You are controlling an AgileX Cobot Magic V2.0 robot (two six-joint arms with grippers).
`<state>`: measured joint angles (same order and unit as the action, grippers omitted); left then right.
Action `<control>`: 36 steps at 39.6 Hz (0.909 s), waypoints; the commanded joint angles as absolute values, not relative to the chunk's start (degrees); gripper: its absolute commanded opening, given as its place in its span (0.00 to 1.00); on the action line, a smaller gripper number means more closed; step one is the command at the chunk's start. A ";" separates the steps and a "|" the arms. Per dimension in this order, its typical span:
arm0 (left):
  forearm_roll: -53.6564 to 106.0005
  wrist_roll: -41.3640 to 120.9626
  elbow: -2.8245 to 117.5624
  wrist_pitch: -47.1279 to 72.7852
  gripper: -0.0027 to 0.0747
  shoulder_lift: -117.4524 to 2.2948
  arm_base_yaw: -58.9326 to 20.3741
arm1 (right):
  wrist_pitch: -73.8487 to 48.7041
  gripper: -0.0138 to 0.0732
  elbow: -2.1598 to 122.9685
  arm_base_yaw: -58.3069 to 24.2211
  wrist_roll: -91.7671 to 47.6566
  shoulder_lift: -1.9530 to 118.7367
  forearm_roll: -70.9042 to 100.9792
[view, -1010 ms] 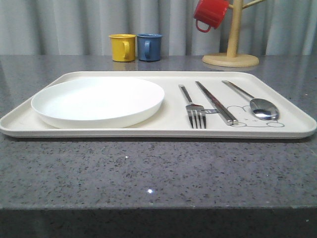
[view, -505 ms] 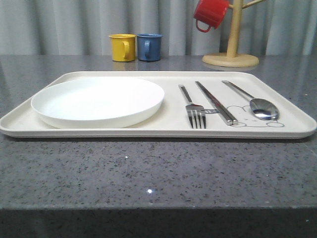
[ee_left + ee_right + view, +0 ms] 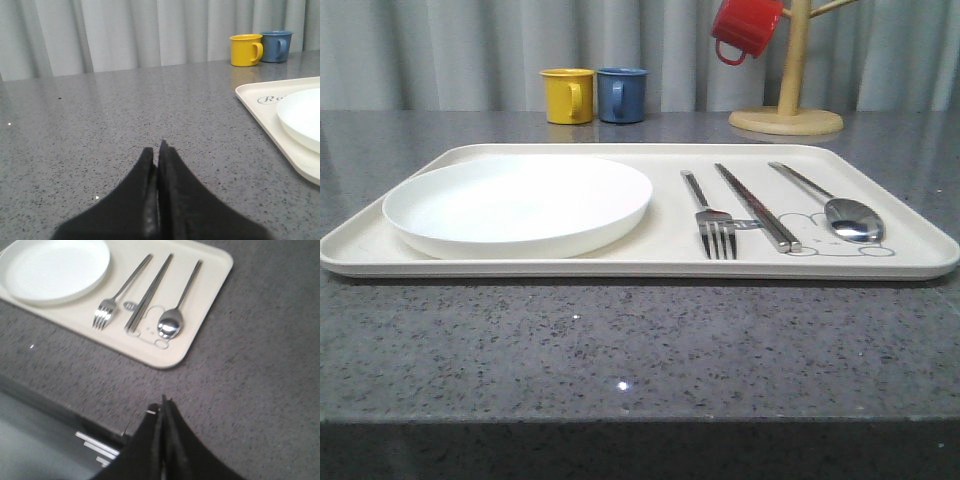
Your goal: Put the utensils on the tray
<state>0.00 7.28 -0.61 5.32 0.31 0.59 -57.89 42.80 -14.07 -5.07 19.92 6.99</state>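
Looks basically done: shiny silver fork (image 3: 717, 228), flat chopsticks (image 3: 756, 205) and spoon (image 3: 841, 212) sit on the cream rectangular tray (image 3: 650, 265), left gripper (image 3: 158, 150) and right gripper (image 3: 163, 405) pinched closed, empty, so next they'd just park.

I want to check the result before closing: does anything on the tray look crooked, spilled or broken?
Nothing stands out. The silver metal fork, flat chopsticks and oval-bowled spoon lie side by side on the cream rectangular tray, right of the round white plate. No spill or damage shows.

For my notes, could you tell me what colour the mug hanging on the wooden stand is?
Red mug, clearest in the front view.
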 commanded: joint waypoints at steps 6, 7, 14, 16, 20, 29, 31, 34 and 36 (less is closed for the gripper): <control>0.37 7.04 -0.41 0.52 0.01 1.63 0.61 | -26.67 0.08 27.78 -4.89 -5.87 11.14 7.05; 0.37 7.04 -0.41 0.52 0.01 1.63 0.61 | -24.52 0.08 25.43 -4.15 -5.87 10.22 7.81; 0.37 7.04 -0.41 0.52 0.01 1.63 0.61 | -10.34 0.08 11.82 -0.76 -5.87 3.79 11.15; 0.37 7.04 -0.41 0.52 0.01 1.63 0.61 | -7.38 0.08 8.41 -0.76 -5.87 2.17 11.21; 0.37 7.04 -0.41 0.52 0.01 1.63 0.61 | -2.15 0.08 2.04 -0.76 -5.87 -1.17 11.21; 0.37 7.04 -0.41 0.52 0.01 1.63 0.61 | 0.46 0.08 -1.49 -1.67 -5.87 -1.61 11.22; 0.37 7.04 -0.41 0.52 0.01 1.63 0.61 | 0.40 0.08 -1.49 -2.47 -5.87 -1.61 11.22; 0.37 7.04 -0.41 0.52 0.01 1.63 0.61 | 0.40 0.08 -1.49 -3.06 -5.87 -1.61 11.22; 0.37 7.04 -0.41 0.52 0.01 1.63 0.61 | 0.46 0.08 -1.49 -3.07 -5.87 -1.61 11.22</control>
